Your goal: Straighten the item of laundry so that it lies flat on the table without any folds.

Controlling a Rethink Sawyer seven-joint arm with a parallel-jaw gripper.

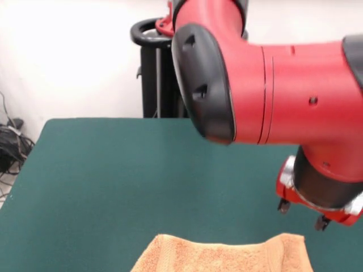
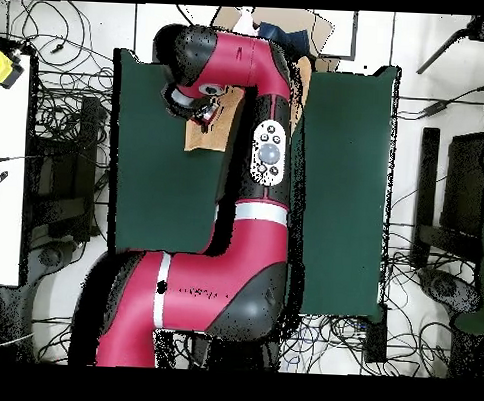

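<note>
One towel (image 1: 224, 256), one arm (image 1: 272, 96), one green table (image 1: 113, 181).
Towel rumpled at table's edge; gripper (image 1: 302, 215) hangs just above it, fingers' state can't tell.

Towel (image 1: 227, 256): soft terry cloth, fuzzy looped pile, matt. Table (image 1: 125, 181): dark green felt-like covering, matt, even, not glossy. Arm (image 1: 283, 96): smooth, hard red shell with a slight sheen; black joint cap smooth, semi-gloss, plastic in appearance.

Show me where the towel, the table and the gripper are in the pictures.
towel (image 1: 227, 258): front view, its upper middle.
table (image 1: 125, 181): front view, bare green top.
gripper (image 1: 302, 215): front view, between its two tips.
</note>
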